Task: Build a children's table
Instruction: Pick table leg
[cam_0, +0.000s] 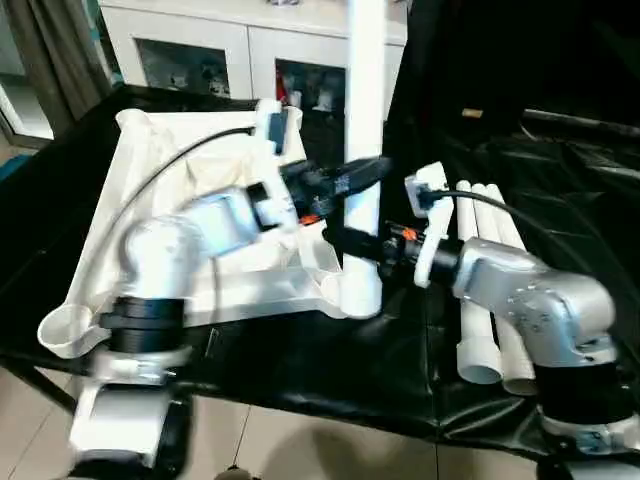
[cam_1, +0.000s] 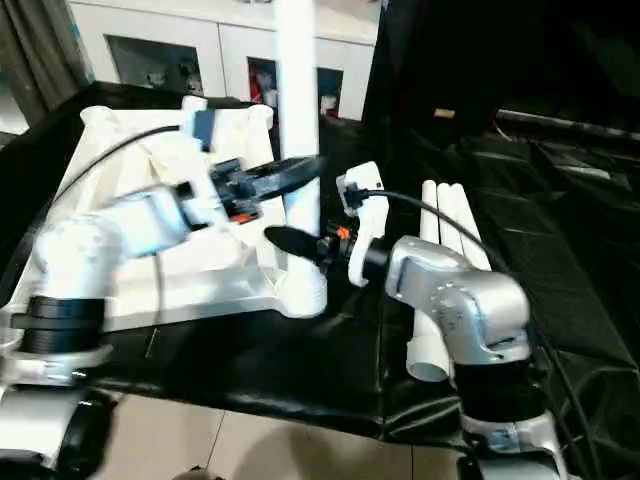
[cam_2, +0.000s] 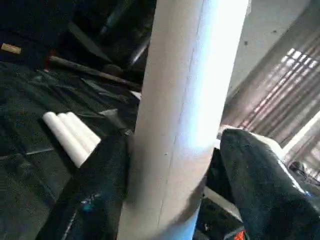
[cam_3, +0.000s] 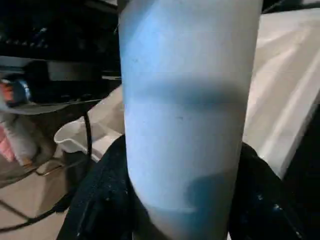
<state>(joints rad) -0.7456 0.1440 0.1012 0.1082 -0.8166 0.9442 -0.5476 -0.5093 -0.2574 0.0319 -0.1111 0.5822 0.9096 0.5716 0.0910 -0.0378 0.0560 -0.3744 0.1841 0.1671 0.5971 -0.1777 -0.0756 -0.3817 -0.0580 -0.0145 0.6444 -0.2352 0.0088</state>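
We see the white table top (cam_0: 170, 200) lying upside down on the black cloth (cam_0: 300, 370) of the big table, tilted, with a round corner socket (cam_0: 62, 330) at its near left corner. One white leg (cam_0: 363, 150) stands upright at the top's near right corner, its foot in or at the socket there; the leg's lower end is in view.

Both our arms meet on that standing leg. Left gripper (cam_0: 365, 175) takes it higher up; in the left wrist view its black fingers (cam_2: 95, 200) sit on either side of the tube, clamped on it. Right gripper (cam_0: 350, 240) takes it lower down, near the base; in the right wrist view its fingers (cam_3: 100, 200) also press both flanks of the leg.

Three spare legs (cam_0: 490, 290) lie side by side on the cloth to the right, touching one another, open ends toward us.

A white cabinet (cam_0: 200, 50) with glass doors stands behind the table.
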